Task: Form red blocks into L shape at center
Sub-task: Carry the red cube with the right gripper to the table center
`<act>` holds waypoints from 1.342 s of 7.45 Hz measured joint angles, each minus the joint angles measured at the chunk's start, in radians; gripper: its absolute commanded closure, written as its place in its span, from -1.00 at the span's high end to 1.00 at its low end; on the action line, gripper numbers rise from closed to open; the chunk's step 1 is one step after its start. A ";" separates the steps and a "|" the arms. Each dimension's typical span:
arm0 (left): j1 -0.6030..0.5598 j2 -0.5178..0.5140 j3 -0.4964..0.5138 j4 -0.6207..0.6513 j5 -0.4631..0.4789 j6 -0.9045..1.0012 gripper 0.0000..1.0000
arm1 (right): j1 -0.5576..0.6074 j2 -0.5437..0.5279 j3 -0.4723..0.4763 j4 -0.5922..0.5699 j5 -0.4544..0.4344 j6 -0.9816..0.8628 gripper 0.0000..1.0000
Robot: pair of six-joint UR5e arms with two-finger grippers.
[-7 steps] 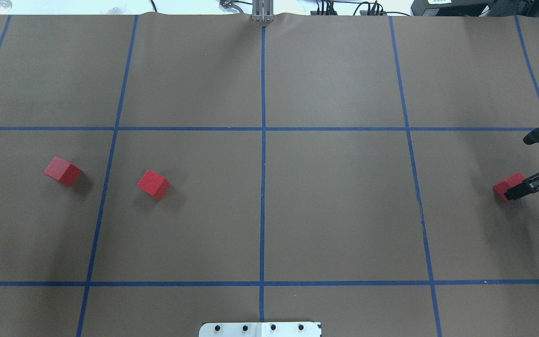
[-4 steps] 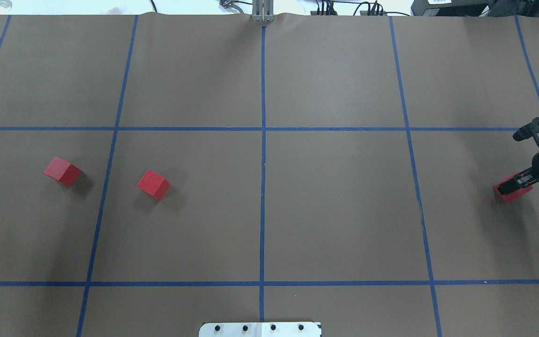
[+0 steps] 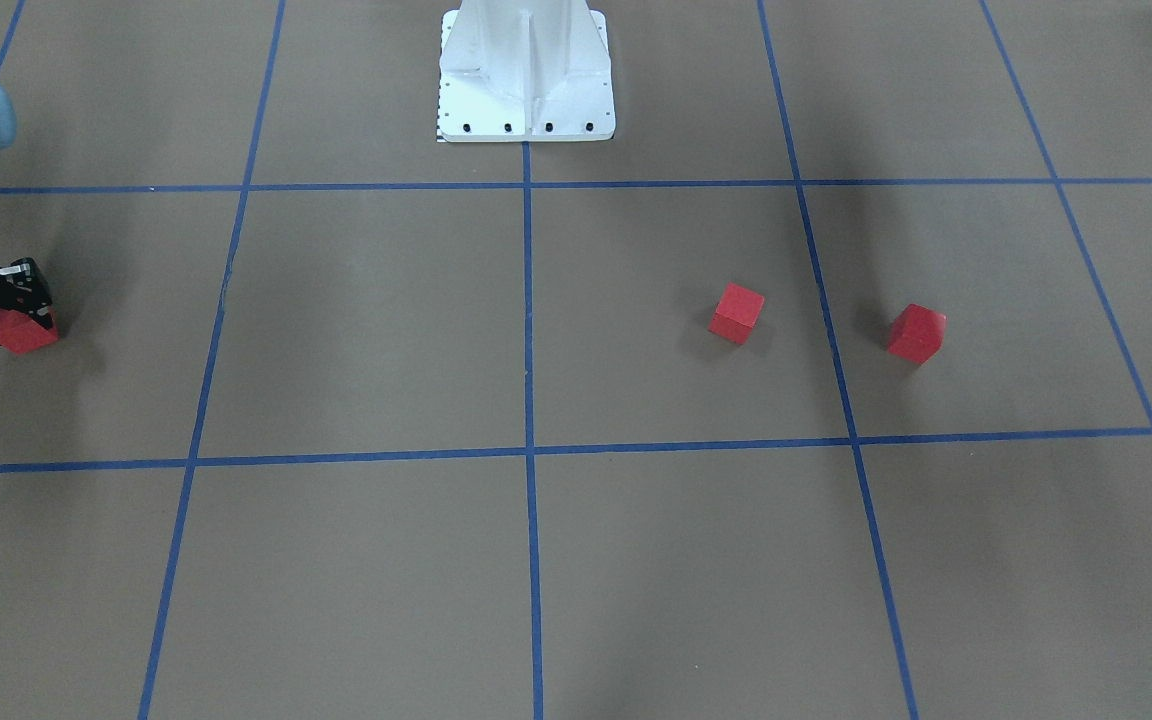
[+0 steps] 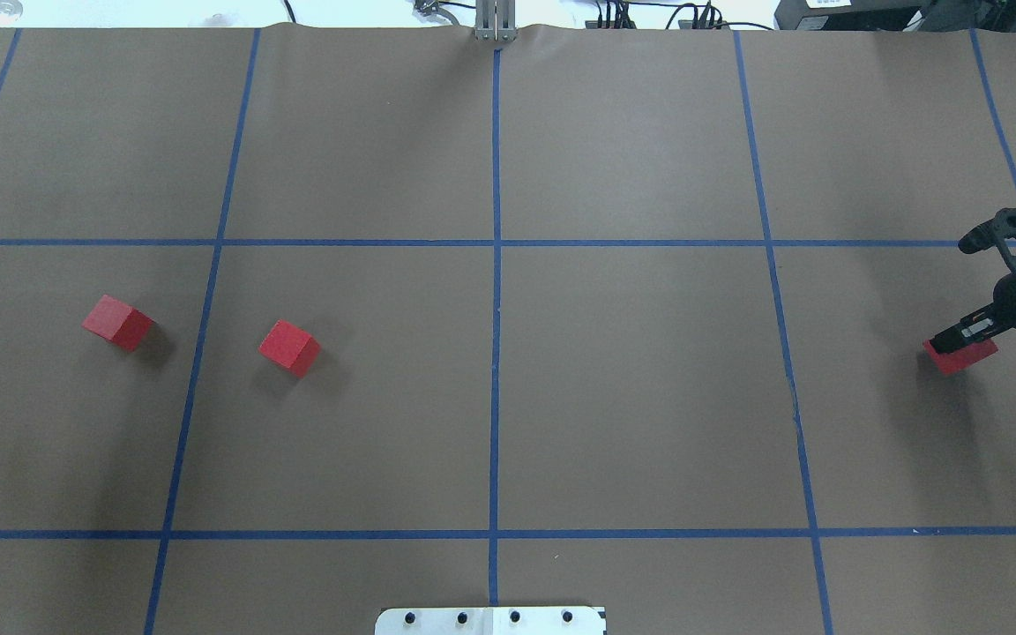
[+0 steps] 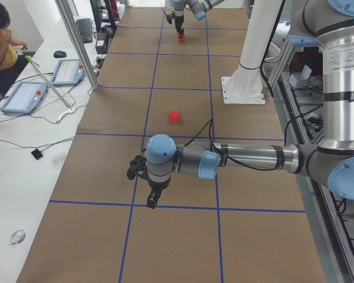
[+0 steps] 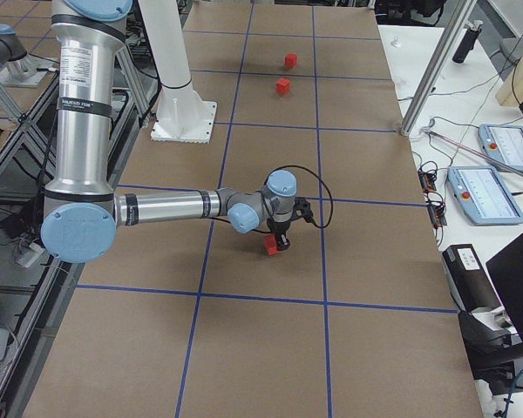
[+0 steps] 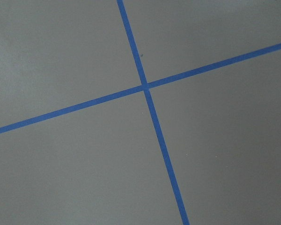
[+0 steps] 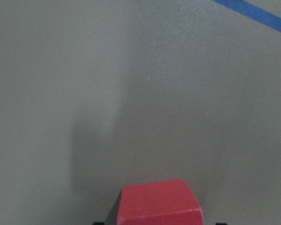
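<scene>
Three red blocks show. Two lie apart on the table's left half, the outer one (image 4: 118,323) (image 3: 916,332) and the inner one (image 4: 289,347) (image 3: 736,312). The third red block (image 4: 965,357) (image 3: 24,330) (image 8: 159,204) is at the far right, between the fingers of my right gripper (image 4: 949,342) (image 6: 279,244), which looks shut on it just above the paper. My left gripper (image 5: 152,200) shows only in the exterior left view, pointing down over a tape line. I cannot tell whether it is open or shut.
Brown paper with a blue tape grid (image 4: 496,242) covers the table. The white robot base (image 3: 526,75) stands at the near middle edge. The left wrist view shows only a tape crossing (image 7: 145,86). An operator's desk with tablets (image 5: 23,97) lies beyond the far edge.
My right wrist has swung toward the far side and slightly left, the block staying at its fingertips in nearly the same spot. The two left blocks have not moved.
</scene>
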 measured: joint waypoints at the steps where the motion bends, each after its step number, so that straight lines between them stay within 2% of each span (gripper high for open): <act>1: 0.000 0.000 0.000 0.000 0.000 0.000 1.00 | 0.000 0.020 0.029 -0.007 0.002 0.067 -1.00; 2: 0.000 0.000 0.000 0.000 0.000 0.000 1.00 | -0.007 0.069 0.050 -0.027 0.003 0.172 -1.00; 4: 0.000 0.000 0.000 0.000 0.000 0.000 1.00 | -0.073 0.237 0.085 -0.131 -0.008 0.414 -1.00; 7: 0.000 0.001 0.002 0.001 0.001 -0.001 1.00 | -0.276 0.564 0.097 -0.398 -0.135 0.745 -1.00; 8: 0.000 0.001 0.003 0.001 0.001 -0.001 1.00 | -0.343 0.663 0.080 -0.483 -0.183 0.819 -0.94; 10: 0.000 0.001 0.006 0.002 0.001 -0.002 1.00 | -0.450 0.803 -0.014 -0.549 -0.263 0.912 -0.65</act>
